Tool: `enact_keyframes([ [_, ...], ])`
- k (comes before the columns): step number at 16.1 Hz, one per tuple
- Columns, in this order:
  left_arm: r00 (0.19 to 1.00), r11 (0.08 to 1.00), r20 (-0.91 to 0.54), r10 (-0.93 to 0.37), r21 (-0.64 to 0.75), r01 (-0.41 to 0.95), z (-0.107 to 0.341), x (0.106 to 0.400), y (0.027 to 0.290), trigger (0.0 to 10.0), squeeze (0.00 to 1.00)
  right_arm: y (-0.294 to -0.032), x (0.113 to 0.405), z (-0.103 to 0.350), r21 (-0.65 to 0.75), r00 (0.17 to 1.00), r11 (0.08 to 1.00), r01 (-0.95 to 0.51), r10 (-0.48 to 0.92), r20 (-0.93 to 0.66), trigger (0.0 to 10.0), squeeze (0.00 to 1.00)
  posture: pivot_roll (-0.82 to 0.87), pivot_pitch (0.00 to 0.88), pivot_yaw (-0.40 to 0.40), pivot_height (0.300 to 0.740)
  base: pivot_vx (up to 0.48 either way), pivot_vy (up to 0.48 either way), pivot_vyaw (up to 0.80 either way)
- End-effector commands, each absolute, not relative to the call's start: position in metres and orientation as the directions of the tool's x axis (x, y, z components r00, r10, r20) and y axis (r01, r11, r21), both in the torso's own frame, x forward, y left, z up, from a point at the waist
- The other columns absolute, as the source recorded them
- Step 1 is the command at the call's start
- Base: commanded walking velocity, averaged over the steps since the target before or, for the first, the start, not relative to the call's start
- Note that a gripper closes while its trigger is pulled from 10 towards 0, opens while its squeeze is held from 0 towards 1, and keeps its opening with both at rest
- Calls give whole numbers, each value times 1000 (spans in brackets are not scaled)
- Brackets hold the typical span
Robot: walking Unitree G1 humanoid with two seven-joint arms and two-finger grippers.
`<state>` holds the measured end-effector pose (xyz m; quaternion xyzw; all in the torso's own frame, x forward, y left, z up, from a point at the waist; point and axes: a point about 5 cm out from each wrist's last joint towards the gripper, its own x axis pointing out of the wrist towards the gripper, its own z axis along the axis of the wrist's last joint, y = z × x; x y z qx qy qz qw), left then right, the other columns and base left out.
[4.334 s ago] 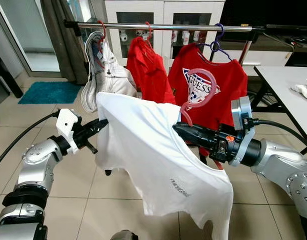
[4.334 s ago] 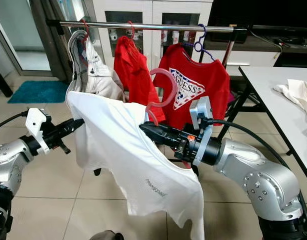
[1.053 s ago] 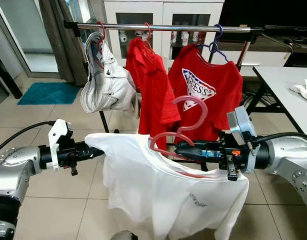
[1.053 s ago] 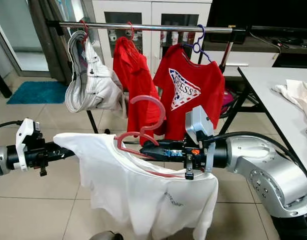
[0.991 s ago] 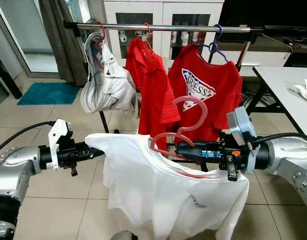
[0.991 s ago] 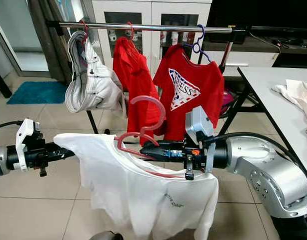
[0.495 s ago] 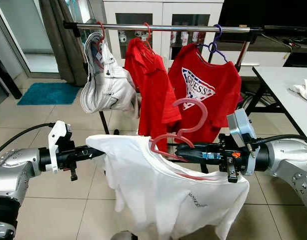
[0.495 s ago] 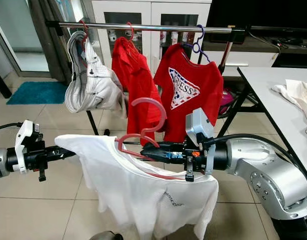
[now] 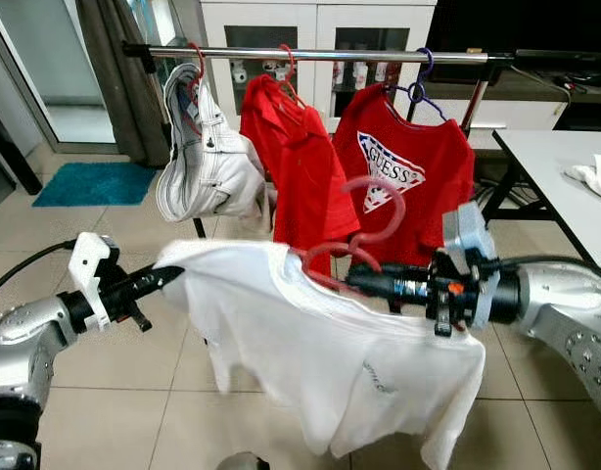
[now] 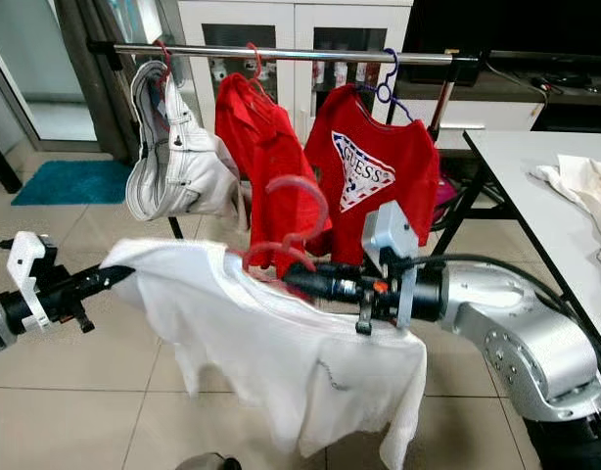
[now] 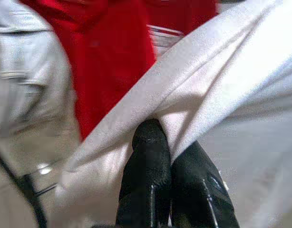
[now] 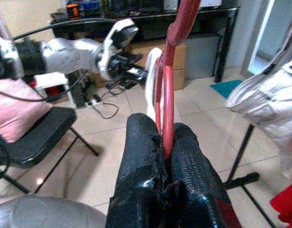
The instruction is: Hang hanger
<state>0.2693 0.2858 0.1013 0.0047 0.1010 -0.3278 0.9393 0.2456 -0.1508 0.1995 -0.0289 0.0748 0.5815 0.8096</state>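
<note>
While the white shirt [image 9: 320, 333] sags between the two arms at about waist height, the left tool [image 9: 173, 277] has its black fingers [image 11: 150, 175] pressed together on one shoulder edge of the cloth, pulling it out to the robot's left. Across from it, the right tool [image 9: 354, 282] is clamped on the red hanger [image 9: 364, 240], its two fingers [image 12: 141, 156] closed tight around the thin red bar, as the right wrist view makes plain. That hanger sits inside the shirt's neck opening, with its hook curling up above the collar in front of the hanging red clothes, below the rail and not touching it. From the collar the white shirt drapes down below the right tool and hangs loose toward the tiled floor [image 9: 105, 411].

Behind all this stands a clothes rail [image 9: 330, 55] with a metal bar running across. On it, from the robot's left, hang a pale denim garment [image 9: 208, 166] on a red hook, a plain red shirt [image 9: 296, 162], and a red printed T-shirt [image 9: 408, 181] on a purple hanger [image 9: 418, 83]. Off to the right is a white worktop [image 9: 565, 186] with a crumpled cloth [image 9: 599, 176] on it. Farther back are white cabinets [image 9: 315, 29], a dark curtain [image 9: 119, 78] and a teal mat [image 9: 95, 181] on the floor.
</note>
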Motion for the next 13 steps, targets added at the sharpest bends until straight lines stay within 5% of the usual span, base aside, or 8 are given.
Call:
enact_keyframes([
  [1, 823, 847, -209, -528, -58, 529, 88, 260, 293, 0, 0, -160, 255, 212, -18, 396, 397, -918, 911, -113, 10000, 0, -58, 0, 67, 740, 0, 0, 0],
  [6, 941, 954, -156, -300, -34, 298, 78, 257, 304, 0, 0, -167, 266, 214, -14, 464, 465, -885, 880, -97, 10000, 0, -50, 0, 55, 740, 0, 0, 0],
  [9, 927, 933, -107, -360, -32, 358, 84, 258, 292, 0, 0, -165, 265, 211, -9, 464, 465, -885, 880, -99, 10000, 0, -47, 0, 56, 740, 0, 0, 0],
  [10, 886, 889, -73, -458, -56, 455, 89, 257, 276, 10000, 0, -163, 264, 209, -1, 464, 466, -885, 881, -97, 10000, 0, -45, 0, 55, 740, 0, 0, 0],
  [11, 871, 873, -65, -487, -43, 485, 91, 256, 270, 10000, 0, -162, 263, 208, 3, 463, 466, -885, 881, -95, 10000, 0, -44, 0, 54, 740, 0, 0, 0],
  [12, 860, 860, -24, -510, -36, 509, 100, 258, 262, 10000, 1000, -159, 262, 205, 11, 471, 474, -880, 877, -94, 10000, 0, -44, 0, 53, 740, 0, 0, 0],
  [13, 859, 858, 17, -511, -42, 512, 108, 260, 257, 10000, 1000, -158, 261, 201, 10, 502, 505, -863, 859, -99, 10000, 0, -40, 0, 51, 740, 0, 0, 0],
])
